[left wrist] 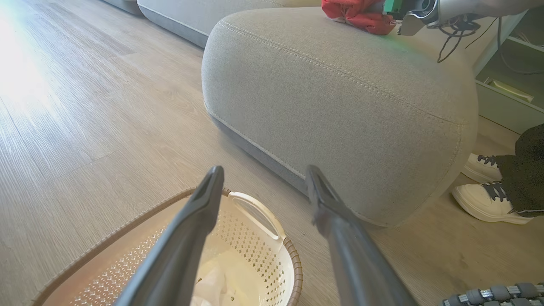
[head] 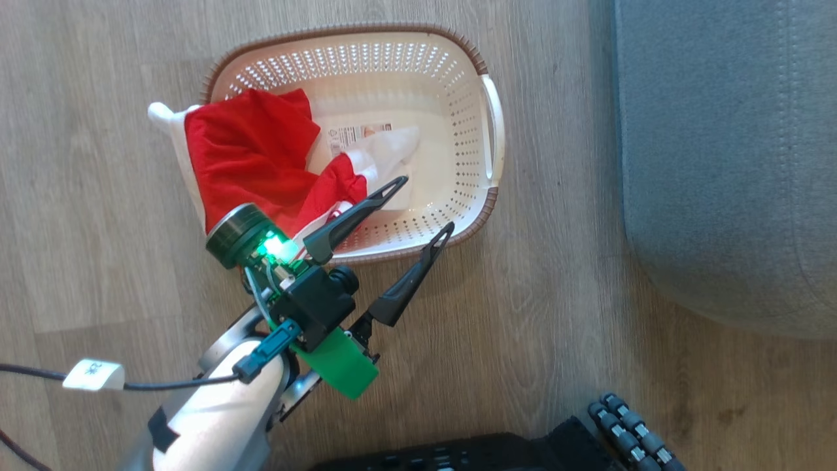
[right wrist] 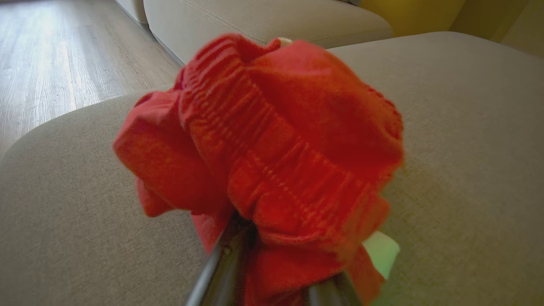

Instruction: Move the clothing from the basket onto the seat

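Left gripper [head: 426,203] is hovering over the basket [head: 353,30], jaws apart; red garment [head: 248,150] is lying inside, draping over the rim at frame left; likely risk: fabric snagging there, dragging the basket. Right gripper [right wrist: 272,276] is releasing the second garment [right wrist: 272,140] onto the seat [right wrist: 467,127]; the sticker [head: 358,133] print is reading as illegible.

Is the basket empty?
No, not empty. A red garment lies in the basket, spilling over its left rim. The right end effector is releasing a second garment.
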Robot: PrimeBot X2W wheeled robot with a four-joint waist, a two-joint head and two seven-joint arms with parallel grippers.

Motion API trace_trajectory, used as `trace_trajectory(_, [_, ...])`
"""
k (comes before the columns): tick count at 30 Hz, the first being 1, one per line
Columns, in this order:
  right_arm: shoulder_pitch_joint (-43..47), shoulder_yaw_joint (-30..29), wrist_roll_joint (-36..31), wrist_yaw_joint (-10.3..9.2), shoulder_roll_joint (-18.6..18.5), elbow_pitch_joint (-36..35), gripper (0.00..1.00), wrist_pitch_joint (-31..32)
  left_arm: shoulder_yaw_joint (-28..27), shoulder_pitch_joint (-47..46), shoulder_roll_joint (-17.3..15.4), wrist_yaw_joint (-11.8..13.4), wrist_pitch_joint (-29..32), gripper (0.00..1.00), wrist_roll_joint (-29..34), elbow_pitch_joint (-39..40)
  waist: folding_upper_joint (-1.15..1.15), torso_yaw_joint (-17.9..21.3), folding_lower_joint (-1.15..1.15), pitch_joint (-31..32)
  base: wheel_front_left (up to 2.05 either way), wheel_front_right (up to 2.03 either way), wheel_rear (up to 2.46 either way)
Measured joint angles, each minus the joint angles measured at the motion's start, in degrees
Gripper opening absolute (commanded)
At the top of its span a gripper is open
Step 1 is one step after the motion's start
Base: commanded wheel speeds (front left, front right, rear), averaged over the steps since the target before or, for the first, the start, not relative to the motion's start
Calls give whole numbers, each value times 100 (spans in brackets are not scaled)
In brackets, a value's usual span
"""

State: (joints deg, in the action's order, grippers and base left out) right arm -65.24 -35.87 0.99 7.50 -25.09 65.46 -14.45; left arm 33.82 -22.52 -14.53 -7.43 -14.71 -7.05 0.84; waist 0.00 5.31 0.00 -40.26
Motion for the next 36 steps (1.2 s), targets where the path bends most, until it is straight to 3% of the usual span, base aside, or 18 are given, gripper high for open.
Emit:
trace_trajectory(7, [108, 79, -1, 0, -45, -18, 100, -2, -5, 23, 93, 0, 0, 100, 5, -65, 0, -40, 0, 315, 0, 0, 0])
trace_trajectory(22, [1274, 722, -191, 0, -56, -490, 100, -18, 34, 535, 577, 0, 0, 100, -2, -326, 0, -194, 0, 1467, 0, 0, 0])
trace_trajectory(30, [2003, 1473, 536, 0, 75, -1210, 100, -18, -270, 1099, 772, 0, 0, 100, -2, -414, 0, -240, 0, 2303, 0, 0, 0])
trace_trajectory(36, [2633, 2276, 1535, 0, 311, -2314, 100, -18, -670, 1447, 889, 0, 0, 100, 1, -441, 0, -265, -1, 2892, 0, 0, 0])
